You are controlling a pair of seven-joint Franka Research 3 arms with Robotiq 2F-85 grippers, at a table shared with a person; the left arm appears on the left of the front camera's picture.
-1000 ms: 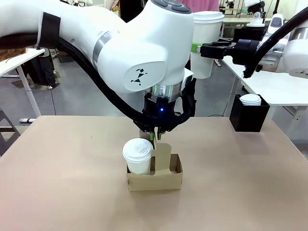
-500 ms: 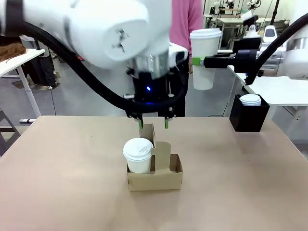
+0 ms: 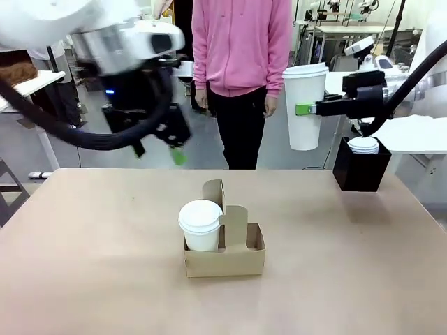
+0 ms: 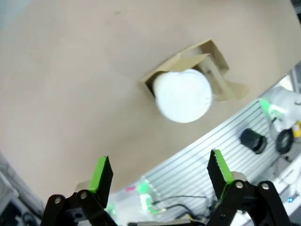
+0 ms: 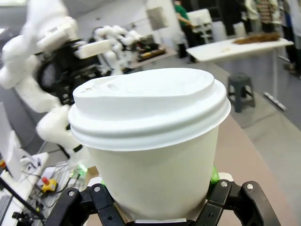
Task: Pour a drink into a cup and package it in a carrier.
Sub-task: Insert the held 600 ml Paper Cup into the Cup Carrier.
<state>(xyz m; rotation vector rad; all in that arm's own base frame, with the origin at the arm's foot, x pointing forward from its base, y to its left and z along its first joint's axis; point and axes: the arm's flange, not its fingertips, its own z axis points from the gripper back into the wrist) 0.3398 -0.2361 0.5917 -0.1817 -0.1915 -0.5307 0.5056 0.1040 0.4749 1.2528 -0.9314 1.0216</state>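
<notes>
From my station I see the carrier (image 3: pixel 225 259) near the middle of the table (image 3: pixel 84 279), its centre handle tab standing upright. A lidded cup (image 3: pixel 200 225) sits in the slot on the robot's left, its white lid rising above the cardboard wall. The left gripper (image 3: pixel 159 151) hangs in the air above the far left part of the table, well apart from the carrier and blurred in the front view. Its jaws stand wide with nothing between them. In the left wrist view the same left gripper (image 4: pixel 160 169) looks down past its two green pads at the bare table (image 4: pixel 70 70). The carrier (image 4: pixel 221 70) and the round lid of the lidded cup (image 4: pixel 182 95) lie farther up that picture. On the robot's right, the right gripper (image 3: pixel 304 109) is held high off the table and clamps a tall cup (image 3: pixel 305 87) with a white lid, which it holds upright. This cup hangs above and just left of the black box (image 3: pixel 361 171) of white lids (image 3: pixel 363 144) at the table's far right edge. In the right wrist view the tall cup (image 5: pixel 150 155) sits squarely between the fingers of the right gripper (image 5: pixel 160 207). A person (image 3: pixel 241 42) in a pink top stands at the far side of the table with both arms lowered.
</notes>
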